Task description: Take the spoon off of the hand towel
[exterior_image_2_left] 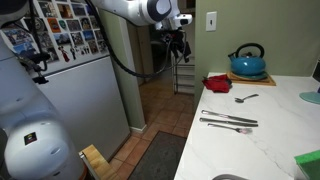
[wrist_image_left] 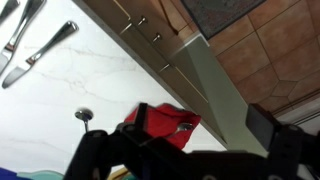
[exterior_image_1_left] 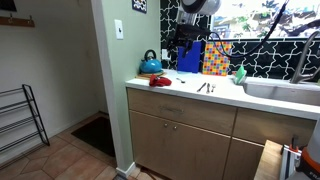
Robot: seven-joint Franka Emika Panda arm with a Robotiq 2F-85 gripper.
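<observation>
Spoon (exterior_image_2_left: 246, 98) lies on the white counter (exterior_image_2_left: 270, 130) just beside the rumpled red hand towel (exterior_image_2_left: 217, 83), clear of the cloth, near the blue kettle (exterior_image_2_left: 248, 62). The gripper (exterior_image_2_left: 181, 46) hangs high above, jaws spread and holding nothing.

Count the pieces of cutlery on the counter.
4 clearly: a spoon beside the red towel, plus three long pieces lying side by side farther along the counter. A shiny bit on the towel in the wrist view may be a fifth.
</observation>
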